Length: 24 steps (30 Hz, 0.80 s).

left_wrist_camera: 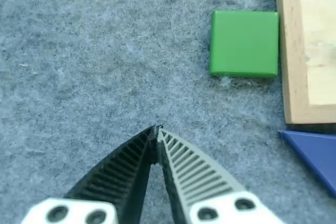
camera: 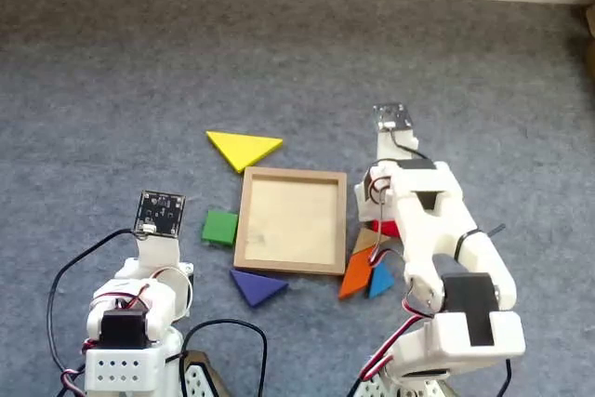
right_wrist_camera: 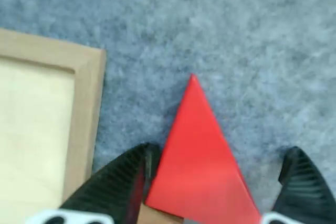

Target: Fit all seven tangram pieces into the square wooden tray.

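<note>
Fingers (right_wrist_camera: 118,179) of the right gripper (right_wrist_camera: 220,153) stand spread, 1 on each side of the red triangle (right_wrist_camera: 197,124), which lies just beside the wooden tray (right_wrist_camera: 86,108). The left gripper (left_wrist_camera: 157,128) is clenched on nothing above the grey carpet (left_wrist_camera: 79,51), near the green square (left_wrist_camera: 244,44) at the tray's opposite side.

Overhead — close wrist views — shared tray (camera: 293,175)
</note>
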Available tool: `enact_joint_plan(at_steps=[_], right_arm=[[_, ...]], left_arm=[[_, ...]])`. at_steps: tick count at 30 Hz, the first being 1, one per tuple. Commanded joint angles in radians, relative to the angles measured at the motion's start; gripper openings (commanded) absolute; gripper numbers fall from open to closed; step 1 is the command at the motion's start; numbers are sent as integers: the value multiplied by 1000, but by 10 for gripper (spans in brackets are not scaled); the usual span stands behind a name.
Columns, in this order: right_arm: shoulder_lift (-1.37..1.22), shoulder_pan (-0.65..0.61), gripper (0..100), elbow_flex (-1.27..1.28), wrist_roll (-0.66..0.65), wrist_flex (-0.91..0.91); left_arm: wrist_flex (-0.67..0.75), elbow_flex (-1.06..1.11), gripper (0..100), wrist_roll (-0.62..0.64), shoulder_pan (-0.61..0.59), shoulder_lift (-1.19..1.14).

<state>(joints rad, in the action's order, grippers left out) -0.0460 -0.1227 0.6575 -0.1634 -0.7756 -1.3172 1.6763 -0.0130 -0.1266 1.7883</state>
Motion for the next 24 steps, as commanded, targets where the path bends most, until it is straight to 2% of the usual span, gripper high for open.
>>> enact_joint_plan(at_steps=[1,5,11,20,24], right_arm=[[-13,19,350,-61,-75,-74],[-16,1,341,-61,-107,-128],[-21,90,221,-116,-106,-68],[-15,291,220,-213,-106,-42],[-12,294,221,-260,-106,-159]], left_arm=[[-9,19,7,-3,-8,30],[-9,19,7,-3,-8,30],[-9,19,7,-3,-8,30],[-9,19,7,-3,-8,30],[-9,19,7,-3,-8,30]])
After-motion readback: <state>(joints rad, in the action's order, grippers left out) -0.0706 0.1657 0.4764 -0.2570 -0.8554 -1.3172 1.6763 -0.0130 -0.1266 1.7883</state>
